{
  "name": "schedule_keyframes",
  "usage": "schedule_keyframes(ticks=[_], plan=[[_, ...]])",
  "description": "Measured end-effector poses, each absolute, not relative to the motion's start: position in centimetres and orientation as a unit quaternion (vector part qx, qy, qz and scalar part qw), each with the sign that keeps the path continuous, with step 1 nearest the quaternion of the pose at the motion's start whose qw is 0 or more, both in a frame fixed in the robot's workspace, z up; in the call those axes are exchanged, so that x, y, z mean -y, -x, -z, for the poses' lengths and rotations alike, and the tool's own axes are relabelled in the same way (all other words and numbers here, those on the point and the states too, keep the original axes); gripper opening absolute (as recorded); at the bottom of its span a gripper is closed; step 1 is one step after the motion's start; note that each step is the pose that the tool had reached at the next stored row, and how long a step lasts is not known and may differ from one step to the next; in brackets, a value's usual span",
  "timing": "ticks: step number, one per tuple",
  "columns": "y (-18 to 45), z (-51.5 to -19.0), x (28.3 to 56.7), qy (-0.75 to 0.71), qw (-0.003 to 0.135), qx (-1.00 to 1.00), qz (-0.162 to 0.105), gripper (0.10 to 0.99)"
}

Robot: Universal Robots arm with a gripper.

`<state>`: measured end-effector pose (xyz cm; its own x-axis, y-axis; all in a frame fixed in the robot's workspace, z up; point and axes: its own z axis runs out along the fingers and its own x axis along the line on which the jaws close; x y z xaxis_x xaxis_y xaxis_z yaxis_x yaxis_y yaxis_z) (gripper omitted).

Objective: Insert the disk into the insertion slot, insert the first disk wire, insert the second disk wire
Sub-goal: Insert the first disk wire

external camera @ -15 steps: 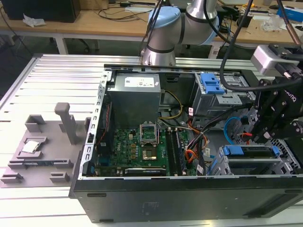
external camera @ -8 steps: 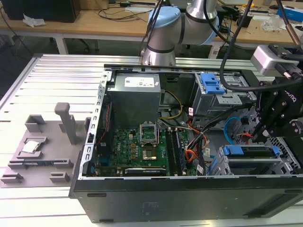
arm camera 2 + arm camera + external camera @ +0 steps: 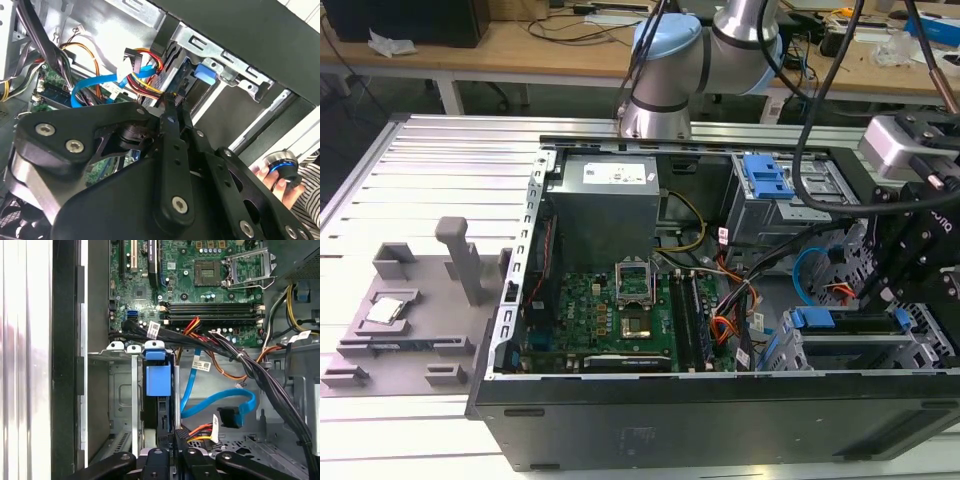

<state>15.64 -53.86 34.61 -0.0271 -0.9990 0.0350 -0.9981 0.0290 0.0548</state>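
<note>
You have the open computer case [image 3: 720,400] lying on its side on a ribbed aluminium table [image 3: 430,170], with wooden benches [image 3: 520,50] strewn with cables behind it. On the exterior view's left of the case sits a grey fixture [image 3: 410,320] carrying a small silver chip [image 3: 385,310]. Inside the case you can see the green motherboard [image 3: 605,315], the grey power supply [image 3: 610,195] and a taller metal bay [image 3: 790,205] bearing a blue clip [image 3: 765,175]. The disk [image 3: 158,381] sits in the insertion slot [image 3: 134,390], at the corner of the case on the exterior view's right, with its blue carrier facing out toward the open case. Your arm [image 3: 670,70] comes in from the far side of the table, bends over the case and reaches down beside the slot. The gripper [image 3: 171,103] has its fingers drawn narrow, pinching the black plug of the multicoloured disk wire [image 3: 197,430] right at the disk's edge; whether the plug is fully home you cannot tell. The blue disk wire [image 3: 220,402] loops loose nearby, its plug hanging free of the disk. In the second wrist view, a person's hand [image 3: 275,184] in a striped sleeve [image 3: 310,200] holds a round blue-ringed button [image 3: 281,167] beside the case.
</note>
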Motion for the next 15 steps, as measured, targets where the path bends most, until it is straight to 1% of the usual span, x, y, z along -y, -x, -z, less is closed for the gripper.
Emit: schedule_keyframes(ticks=[15], plan=[[-16.14,-33.66,54.13,-0.697,0.032,0.717,0.007,0.165]])
